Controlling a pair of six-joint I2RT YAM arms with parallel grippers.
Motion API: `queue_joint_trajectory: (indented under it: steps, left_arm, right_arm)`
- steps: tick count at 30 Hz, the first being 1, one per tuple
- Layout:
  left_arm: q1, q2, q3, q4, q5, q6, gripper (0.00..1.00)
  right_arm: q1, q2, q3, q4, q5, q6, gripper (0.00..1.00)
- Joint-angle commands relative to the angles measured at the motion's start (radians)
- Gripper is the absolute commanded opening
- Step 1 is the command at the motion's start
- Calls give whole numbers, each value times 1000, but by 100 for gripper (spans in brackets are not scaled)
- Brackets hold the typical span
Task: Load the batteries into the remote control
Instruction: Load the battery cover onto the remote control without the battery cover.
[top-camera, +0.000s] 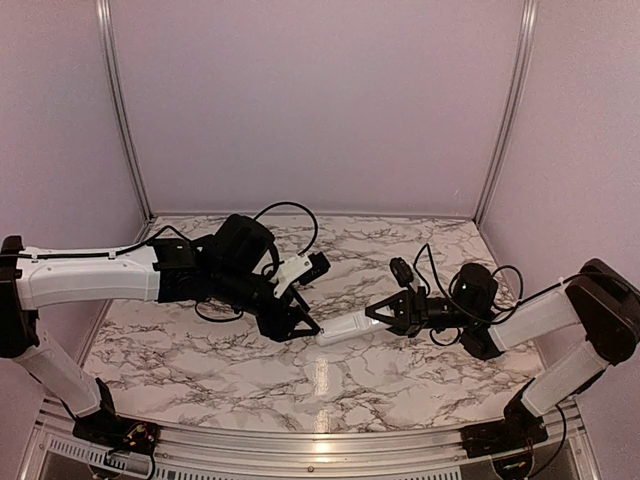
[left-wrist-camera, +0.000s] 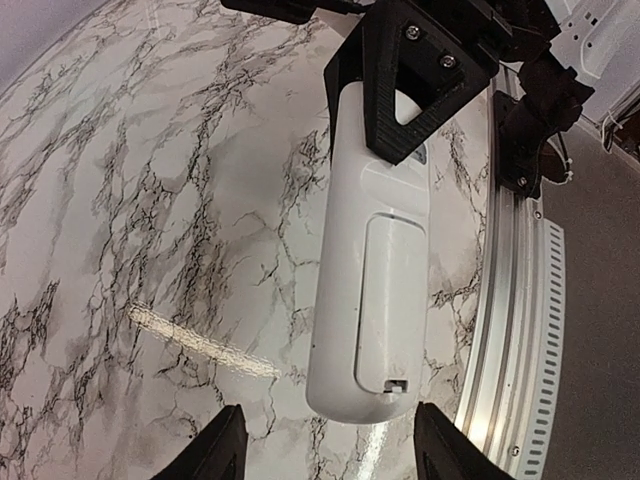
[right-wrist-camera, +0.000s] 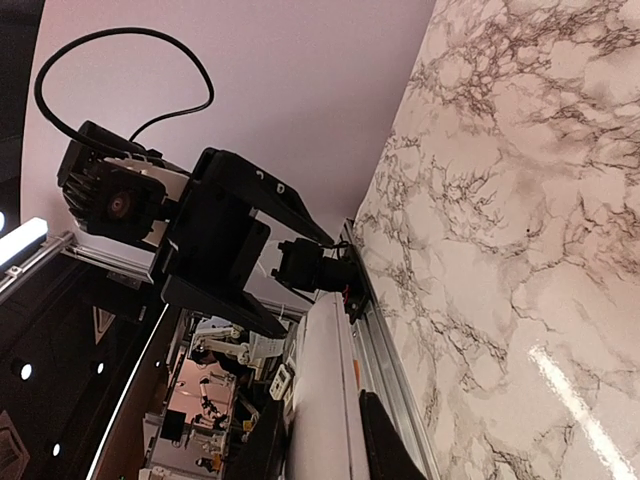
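Top cam: fixed, high and well back from the remote control (top-camera: 350, 327), angled down at it. Left wrist cam: close above the remote, looking along it from one end. Right wrist cam: even closer, sighting along it from the opposite end. All three share remote plus table (top-camera: 200, 350) around it.

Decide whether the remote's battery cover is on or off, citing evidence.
On: the battery cover lies flush in the back of the remote control, with no compartment exposed.
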Motion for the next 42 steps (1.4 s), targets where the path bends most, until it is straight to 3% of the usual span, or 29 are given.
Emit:
queue_joint_trajectory:
  steps: [1, 25, 42]
  left_arm:
    - [4, 23, 30, 3, -15, 1, 59]
    - [4, 74, 69, -11, -17, 7, 59]
    - [-5, 182, 133, -172, -163, 51, 57]
  right_arm:
    - [11, 0, 36, 57, -17, 8, 0]
    - [13, 6, 37, 81, -22, 14, 0]
    - [13, 6, 29, 93, -19, 23, 0]
